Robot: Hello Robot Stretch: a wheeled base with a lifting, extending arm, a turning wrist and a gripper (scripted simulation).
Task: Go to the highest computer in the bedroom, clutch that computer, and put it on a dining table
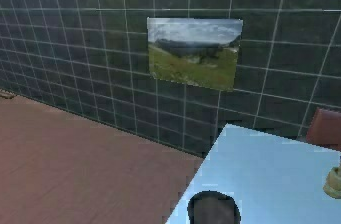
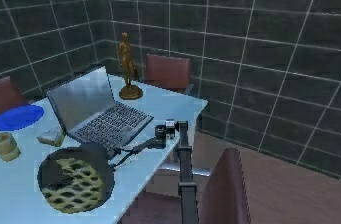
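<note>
A grey laptop (image 2: 98, 112) stands with its lid up on the pale blue table (image 2: 18, 190) in the arm side view. My arm rises from that view's bottom edge, and the gripper (image 2: 126, 153) reaches over the table's edge by the laptop's near corner. Its far end lies against the laptop and a round dark dish with a lattice top (image 2: 75, 178), so I cannot tell whether it holds anything. The same table (image 1: 268, 170) fills the forward view's lower right.
On the table are a bronze statue (image 2: 128, 65), a blue plate (image 2: 18, 118) and a small tan pot (image 2: 5, 147). Red-brown chairs (image 2: 168, 72) (image 2: 230, 190) (image 1: 336, 128) surround it. A landscape picture (image 1: 195, 50) hangs on the dark tiled wall. Bare floor (image 1: 68, 160) lies at the forward view's left.
</note>
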